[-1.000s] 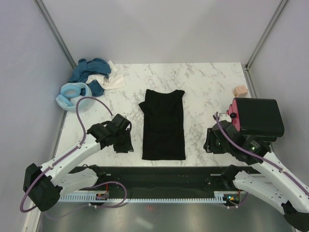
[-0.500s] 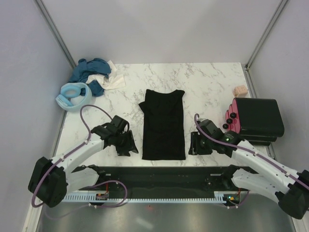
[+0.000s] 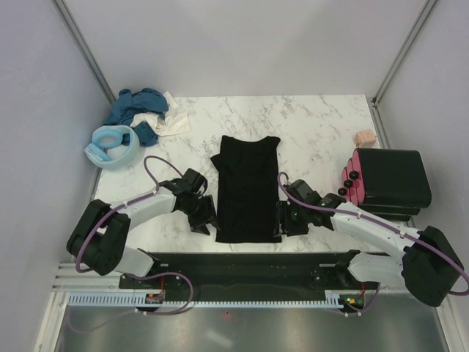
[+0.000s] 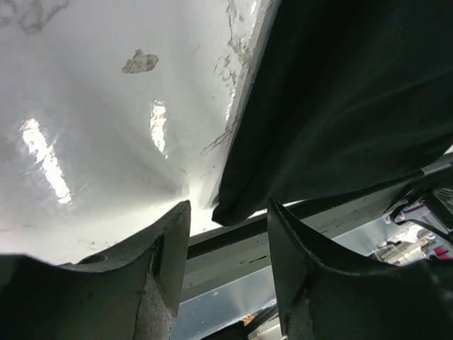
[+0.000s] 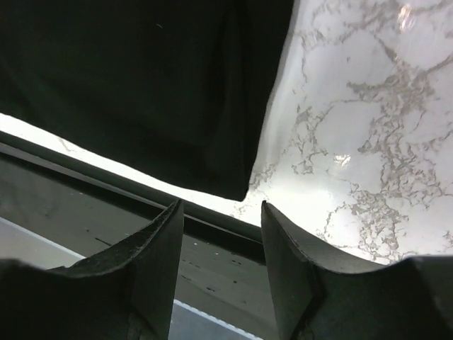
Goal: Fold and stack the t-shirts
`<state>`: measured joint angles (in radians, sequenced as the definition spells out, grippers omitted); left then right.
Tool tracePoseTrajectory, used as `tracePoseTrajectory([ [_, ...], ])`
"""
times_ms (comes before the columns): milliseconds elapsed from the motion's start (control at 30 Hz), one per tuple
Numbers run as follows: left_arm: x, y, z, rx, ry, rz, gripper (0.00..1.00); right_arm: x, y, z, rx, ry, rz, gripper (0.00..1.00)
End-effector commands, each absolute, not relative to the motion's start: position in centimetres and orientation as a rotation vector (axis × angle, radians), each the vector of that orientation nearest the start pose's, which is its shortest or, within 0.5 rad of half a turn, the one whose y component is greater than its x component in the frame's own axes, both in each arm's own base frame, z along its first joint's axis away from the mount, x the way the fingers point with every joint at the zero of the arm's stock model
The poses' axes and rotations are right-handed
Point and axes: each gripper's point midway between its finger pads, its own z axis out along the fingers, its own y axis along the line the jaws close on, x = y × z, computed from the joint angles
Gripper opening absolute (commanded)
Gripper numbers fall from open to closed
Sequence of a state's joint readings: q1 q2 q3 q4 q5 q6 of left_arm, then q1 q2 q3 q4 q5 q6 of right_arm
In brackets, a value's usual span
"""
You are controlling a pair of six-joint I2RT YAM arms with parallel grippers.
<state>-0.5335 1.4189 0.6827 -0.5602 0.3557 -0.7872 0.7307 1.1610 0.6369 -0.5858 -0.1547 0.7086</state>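
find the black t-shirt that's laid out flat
In the top view the black t-shirt lies mid-table by the near edge, flanked by the left gripper and right gripper at its bottom corners.

Left gripper [image 4: 226,212], jaws apart, frames black t-shirt [image 4: 340,106] corner on marble table [image 4: 106,127].

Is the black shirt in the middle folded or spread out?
Partly folded: the black t-shirt lies as a long narrow strip, not full width.

Matt soft cloth – black t-shirt [image 3: 249,194]; glossy, smooth marble-look surf. – table [image 3: 315,132].
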Motion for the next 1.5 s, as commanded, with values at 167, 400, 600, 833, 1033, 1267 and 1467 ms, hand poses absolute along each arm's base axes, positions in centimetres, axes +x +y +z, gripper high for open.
tracePoseTrajectory([
  [167, 15.5, -20.4, 1.1, -0.29, 3.085, -0.798, 0.55, 13.0, 19.4, 2.9, -0.041, 2.909, 0.572, 0.57],
  [400, 15.9, -20.9, 0.2, -0.285, 3.107, -0.825, 0.56, 13.2, 19.6, 2.1, -0.037, 2.908, 0.585, 0.59],
  [600, 15.1, -20.5, -0.6, -0.293, 3.14, -0.809, 0.55, 12.6, 21.1, 0.9, -0.042, 2.954, 0.685, 0.59],
  [833, 13.9, -19.7, -1.1, -0.305, 3.154, -0.785, 0.54, 12.9, 22.7, 0.3, -0.033, 2.938, 0.793, 0.58],
  [1033, 13.4, -19.5, -0.8, -0.301, 3.141, -0.792, 0.41, 13.2, 22.9, 0.6, -0.057, 2.915, 0.801, 0.5],
  [1267, 14.1, -20.0, 0.6, -0.274, 3.086, -0.843, 0.02, 13.8, 21.9, 1.8, -0.059, 2.882, 0.724, 0.14],
  [1467, 14.7, -20.3, 0.9, -0.236, 3.076, -0.853, 0.02, 13.4, 21.5, 2.0, -0.071, 2.882, 0.72, 0.0],
])
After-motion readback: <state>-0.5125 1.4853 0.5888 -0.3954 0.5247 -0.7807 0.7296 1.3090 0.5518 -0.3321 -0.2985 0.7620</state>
